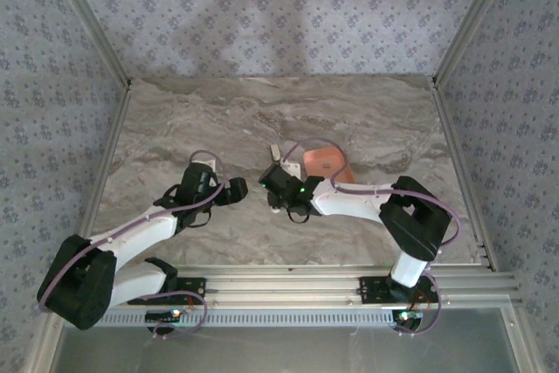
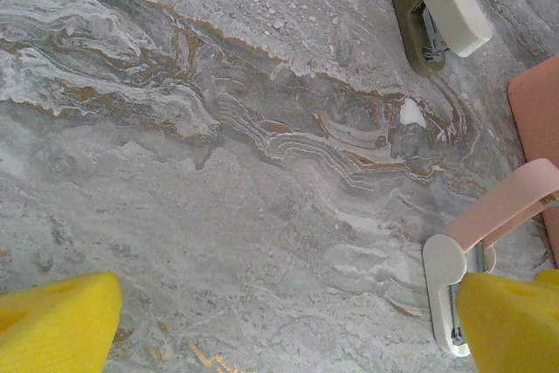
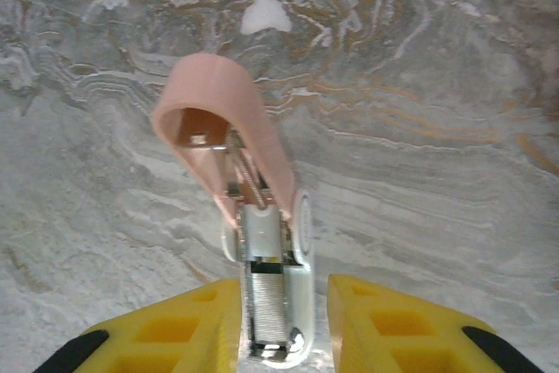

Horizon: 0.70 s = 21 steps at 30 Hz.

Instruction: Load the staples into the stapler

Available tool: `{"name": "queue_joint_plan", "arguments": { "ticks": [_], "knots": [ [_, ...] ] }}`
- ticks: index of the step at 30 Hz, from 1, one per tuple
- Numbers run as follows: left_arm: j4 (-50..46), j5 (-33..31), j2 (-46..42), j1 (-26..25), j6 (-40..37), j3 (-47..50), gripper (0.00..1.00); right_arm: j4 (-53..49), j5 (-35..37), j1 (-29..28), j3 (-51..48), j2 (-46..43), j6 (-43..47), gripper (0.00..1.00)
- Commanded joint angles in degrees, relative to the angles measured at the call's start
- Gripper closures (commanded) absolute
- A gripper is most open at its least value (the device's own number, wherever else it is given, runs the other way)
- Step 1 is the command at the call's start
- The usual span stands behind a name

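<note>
The stapler (image 3: 301, 242) lies flat on the marble table with its pale pink lid (image 3: 218, 111) swung up and back. A grey strip of staples (image 3: 269, 303) sits in the metal rail of its white base. My right gripper (image 3: 281, 303) stands narrowly open around that base. The left finger is against the base and a small gap shows at the right finger (image 3: 384, 321). My left gripper (image 2: 284, 329) is wide open just left of the stapler (image 2: 445, 277) and holds nothing. From above, the two grippers (image 1: 238, 189) (image 1: 271, 183) face each other mid-table.
A second small stapler (image 2: 437, 15), olive with a beige top, lies further back on the table. A salmon-orange tray (image 2: 537, 120) (image 1: 323, 163) sits to the right of the stapler, behind my right wrist. Bare marble stretches to the left and back.
</note>
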State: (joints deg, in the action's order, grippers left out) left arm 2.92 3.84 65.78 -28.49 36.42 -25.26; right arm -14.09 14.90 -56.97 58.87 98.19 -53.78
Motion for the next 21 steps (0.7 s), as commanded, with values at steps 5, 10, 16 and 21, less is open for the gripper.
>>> {"name": "queue_joint_plan", "arguments": {
  "ticks": [5,10,16,21],
  "knots": [
    [1.1,1.1,0.4,0.4,-0.9,-1.1,0.02,1.0,-1.4,0.6,-0.9,1.6,-1.9,0.71],
    [1.1,1.1,0.6,0.4,-1.2,-1.2,0.02,0.8,-1.4,1.1,-1.3,2.3,-2.7,0.72],
    [1.0,1.1,0.8,0.4,-1.1,-1.3,0.02,0.5,-1.5,1.2,-1.3,3.2,-3.2,0.75],
    [1.1,1.2,1.1,0.4,-1.1,-1.5,0.02,0.2,-1.7,1.1,-1.3,3.7,-3.3,0.76]
  ]
}}
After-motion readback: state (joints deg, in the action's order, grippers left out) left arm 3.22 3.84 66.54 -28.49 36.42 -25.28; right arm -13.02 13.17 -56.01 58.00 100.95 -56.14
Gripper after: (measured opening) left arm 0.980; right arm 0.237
